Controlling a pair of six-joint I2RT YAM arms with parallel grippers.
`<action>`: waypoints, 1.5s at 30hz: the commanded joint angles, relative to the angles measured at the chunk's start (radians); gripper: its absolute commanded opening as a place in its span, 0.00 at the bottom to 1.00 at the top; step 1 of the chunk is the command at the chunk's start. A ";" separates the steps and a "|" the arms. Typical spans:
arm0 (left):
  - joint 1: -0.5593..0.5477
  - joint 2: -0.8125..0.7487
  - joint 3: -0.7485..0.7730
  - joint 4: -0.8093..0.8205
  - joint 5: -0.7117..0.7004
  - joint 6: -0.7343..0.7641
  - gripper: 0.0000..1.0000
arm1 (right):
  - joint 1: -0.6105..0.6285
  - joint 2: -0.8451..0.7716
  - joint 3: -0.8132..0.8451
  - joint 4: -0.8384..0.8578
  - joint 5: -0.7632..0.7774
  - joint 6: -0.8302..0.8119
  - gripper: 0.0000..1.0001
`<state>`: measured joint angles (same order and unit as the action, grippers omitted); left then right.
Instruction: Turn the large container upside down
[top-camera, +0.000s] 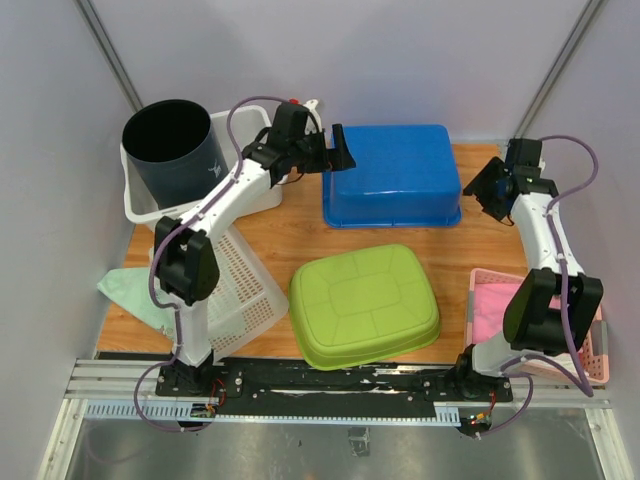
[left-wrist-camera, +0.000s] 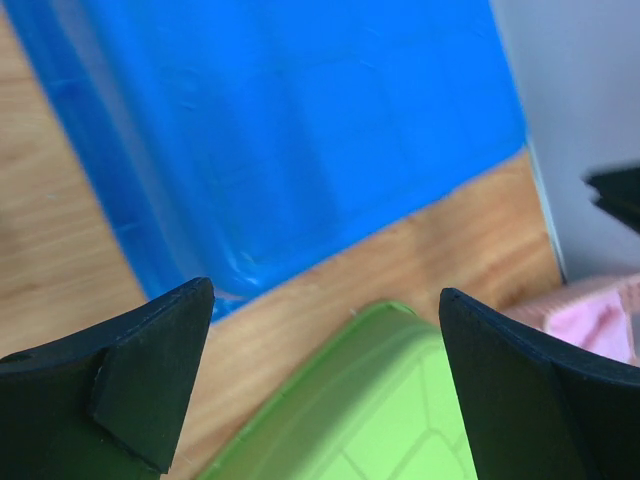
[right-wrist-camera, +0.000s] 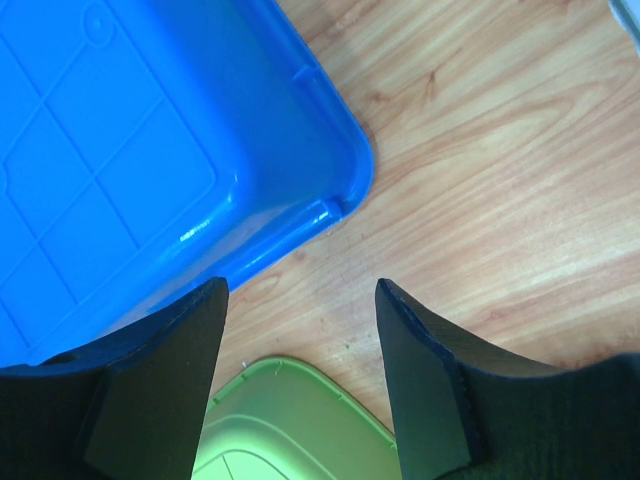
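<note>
Left gripper (top-camera: 338, 150): your jaws stand wide apart and hold nothing, just beside the blue container's left end.
Blue container (top-camera: 395, 172): it lies bottom-up at the far middle of the table (top-camera: 290, 235), between your two grippers.
Green tub (top-camera: 365, 305): it sits bottom-up, just near of the blue container.
Right gripper (top-camera: 482, 196): your jaws are parted and empty, beside the container's near-right corner.
</note>
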<state>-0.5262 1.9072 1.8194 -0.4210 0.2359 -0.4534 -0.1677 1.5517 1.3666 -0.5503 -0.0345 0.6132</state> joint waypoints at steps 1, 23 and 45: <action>0.034 0.128 0.073 -0.034 -0.013 -0.011 0.99 | -0.004 -0.025 -0.111 0.023 -0.044 0.026 0.62; -0.204 0.086 -0.132 0.115 0.307 0.082 0.99 | -0.112 0.011 -0.121 0.046 -0.178 -0.002 0.59; 0.099 0.407 0.452 0.093 0.134 -0.022 0.99 | -0.118 0.071 -0.153 0.119 -0.251 0.149 0.56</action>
<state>-0.4496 2.2288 2.2246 -0.3843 0.3538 -0.4236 -0.3061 1.5959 1.2198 -0.4477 -0.2562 0.7437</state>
